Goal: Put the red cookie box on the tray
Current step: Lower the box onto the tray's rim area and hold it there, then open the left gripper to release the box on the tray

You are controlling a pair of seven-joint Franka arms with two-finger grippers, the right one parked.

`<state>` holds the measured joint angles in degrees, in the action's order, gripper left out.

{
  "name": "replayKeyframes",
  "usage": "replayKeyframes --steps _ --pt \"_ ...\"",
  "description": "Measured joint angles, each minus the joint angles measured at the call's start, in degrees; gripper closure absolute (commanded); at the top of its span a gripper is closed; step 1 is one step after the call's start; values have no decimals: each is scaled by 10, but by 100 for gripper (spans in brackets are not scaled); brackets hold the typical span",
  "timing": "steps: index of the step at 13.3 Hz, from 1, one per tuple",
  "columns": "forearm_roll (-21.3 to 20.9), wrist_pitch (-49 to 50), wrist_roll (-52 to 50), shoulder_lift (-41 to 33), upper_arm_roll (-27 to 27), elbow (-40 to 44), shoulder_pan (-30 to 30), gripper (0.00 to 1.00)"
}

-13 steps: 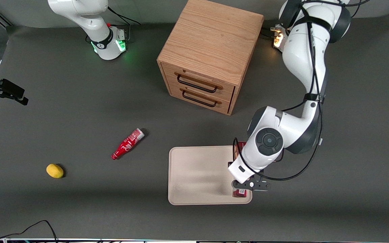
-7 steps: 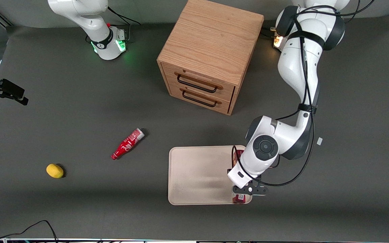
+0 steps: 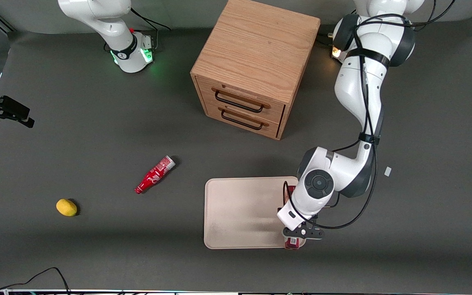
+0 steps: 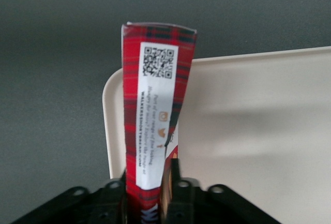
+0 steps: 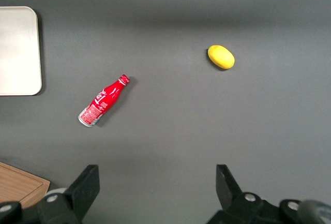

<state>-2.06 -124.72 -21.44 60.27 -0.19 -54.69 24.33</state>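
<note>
The red cookie box [image 4: 155,105], a long narrow tartan-red carton with a white label and QR code, is clamped between the fingers of my left gripper [image 4: 149,181], which is shut on it. In the front view the gripper [image 3: 298,234] hangs over the cream tray [image 3: 240,213], at its corner nearest the front camera and toward the working arm's end. The box [image 3: 293,244] runs along that tray edge, mostly hidden under the wrist, and its near end pokes past the rim. In the left wrist view the tray [image 4: 258,131] lies under and beside the box.
A wooden drawer cabinet [image 3: 252,69] stands farther from the front camera than the tray. A small red bottle [image 3: 155,175] and a yellow fruit [image 3: 66,207] lie toward the parked arm's end; both show in the right wrist view, bottle [image 5: 103,101] and fruit [image 5: 221,57].
The arm has reached out and down and the gripper has carried the box slightly nearer the front camera, so the box's end now reaches the tray's near rim.
</note>
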Motion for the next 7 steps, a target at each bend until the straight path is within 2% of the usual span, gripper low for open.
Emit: replayKeyframes --steps 7 --pt "-1 33 3 -2 0 14 0 0"
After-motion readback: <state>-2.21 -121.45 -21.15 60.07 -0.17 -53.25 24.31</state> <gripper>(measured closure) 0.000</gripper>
